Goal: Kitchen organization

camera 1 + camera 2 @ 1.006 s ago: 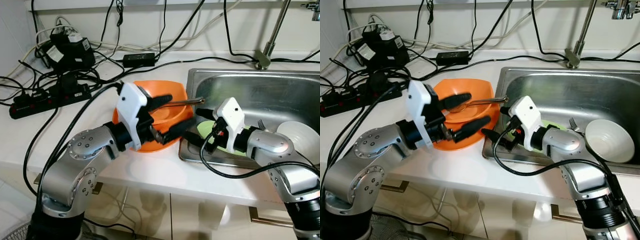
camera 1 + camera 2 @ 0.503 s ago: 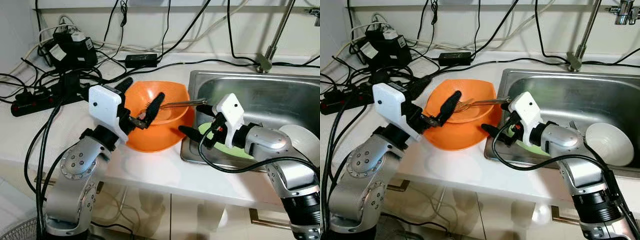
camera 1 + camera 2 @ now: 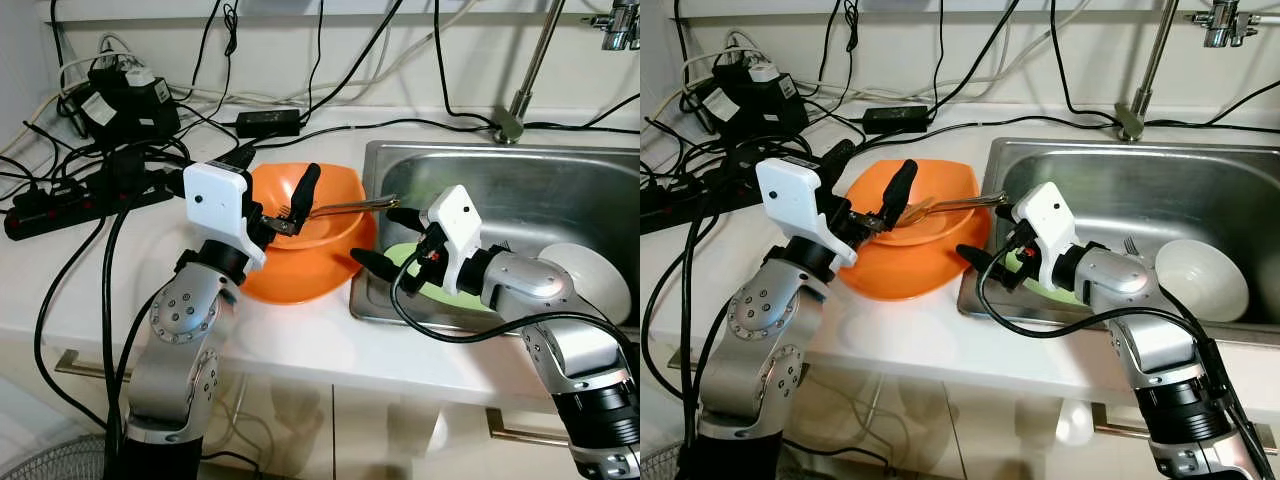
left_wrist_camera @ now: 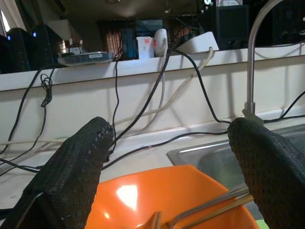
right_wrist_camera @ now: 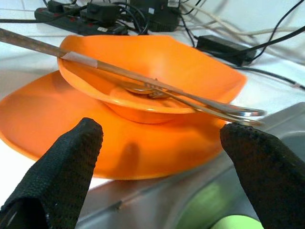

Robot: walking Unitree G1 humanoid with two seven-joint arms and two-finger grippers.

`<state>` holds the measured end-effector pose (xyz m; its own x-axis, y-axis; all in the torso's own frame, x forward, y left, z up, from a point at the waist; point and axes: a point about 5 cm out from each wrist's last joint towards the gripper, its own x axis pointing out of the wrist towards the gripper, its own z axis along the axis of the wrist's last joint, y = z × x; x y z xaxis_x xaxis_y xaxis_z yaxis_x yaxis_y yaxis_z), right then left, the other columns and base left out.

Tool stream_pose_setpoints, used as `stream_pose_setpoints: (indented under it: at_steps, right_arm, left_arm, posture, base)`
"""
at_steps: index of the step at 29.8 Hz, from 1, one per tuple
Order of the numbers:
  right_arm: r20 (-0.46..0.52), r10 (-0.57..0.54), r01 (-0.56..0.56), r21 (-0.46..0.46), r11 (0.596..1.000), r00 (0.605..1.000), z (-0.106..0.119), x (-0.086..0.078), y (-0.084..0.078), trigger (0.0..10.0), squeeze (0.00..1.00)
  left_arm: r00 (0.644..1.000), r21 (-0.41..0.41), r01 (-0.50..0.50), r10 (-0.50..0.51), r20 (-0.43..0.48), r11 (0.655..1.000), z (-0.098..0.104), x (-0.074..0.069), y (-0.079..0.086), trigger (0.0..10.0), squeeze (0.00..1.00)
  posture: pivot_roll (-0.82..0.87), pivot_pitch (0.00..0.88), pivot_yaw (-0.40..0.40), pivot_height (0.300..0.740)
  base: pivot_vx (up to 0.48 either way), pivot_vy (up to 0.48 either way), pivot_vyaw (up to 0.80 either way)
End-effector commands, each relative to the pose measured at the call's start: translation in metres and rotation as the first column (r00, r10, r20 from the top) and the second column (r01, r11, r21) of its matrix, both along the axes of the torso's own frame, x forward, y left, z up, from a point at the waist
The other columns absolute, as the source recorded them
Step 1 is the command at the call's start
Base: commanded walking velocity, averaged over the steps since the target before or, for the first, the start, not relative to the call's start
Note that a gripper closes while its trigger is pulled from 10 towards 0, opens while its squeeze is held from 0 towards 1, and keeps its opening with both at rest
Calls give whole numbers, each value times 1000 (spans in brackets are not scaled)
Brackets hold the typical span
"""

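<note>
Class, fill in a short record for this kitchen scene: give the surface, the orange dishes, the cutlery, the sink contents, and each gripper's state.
surface: white countertop beside a steel sink
orange dishes: orange bowl on orange plate
cutlery: metal utensils in the bowl, handles jutting toward the sink
sink contents: white bowl, green item
left gripper: open, at the bowl
right gripper: open, at the sink's edge

Black cables [image 3: 330,60] & power strip [image 3: 80,190] on counter, faucet [image 3: 522,85] behind sink.
</note>
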<state>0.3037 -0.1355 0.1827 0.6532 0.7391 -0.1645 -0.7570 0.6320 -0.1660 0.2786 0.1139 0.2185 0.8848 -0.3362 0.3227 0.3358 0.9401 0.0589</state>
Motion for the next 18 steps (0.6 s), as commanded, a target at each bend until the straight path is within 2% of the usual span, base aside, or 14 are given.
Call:
stream_pose_setpoints:
  at_steps: [1, 9, 13, 18]
  right_arm:
    - [29, 3, -3, -8, 1000, 1000, 6, 2, 1, 10000, 0]
    - [29, 5, -5, -9, 1000, 1000, 5, 2, 2, 10000, 0]
    - [29, 5, -5, -10, 1000, 1000, 5, 2, 2, 10000, 0]
    - [30, -1, 1, -11, 1000, 1000, 5, 2, 0, 10000, 0]
  left_arm:
    - [1000, -2, -17, 17, 10, 1000, 2, 3, 1, 10000, 0]
    - [1000, -12, -23, 23, -1, 1000, 0, 4, 3, 10000, 0]
    - [1000, -13, -25, 25, -1, 1000, -1, 4, 3, 10000, 0]
    - [1000, -9, -28, 28, -10, 1000, -2, 4, 3, 10000, 0]
  posture:
    - [-72, 0, 96, 740]
    - [-72, 0, 96, 740]
    - [-72, 0, 96, 740]
    - [-71, 0, 98, 740]
  base:
    - [0, -435, 0]
    - [0, -441, 0]
    - [0, -255, 0]
    - [0, 0, 0]
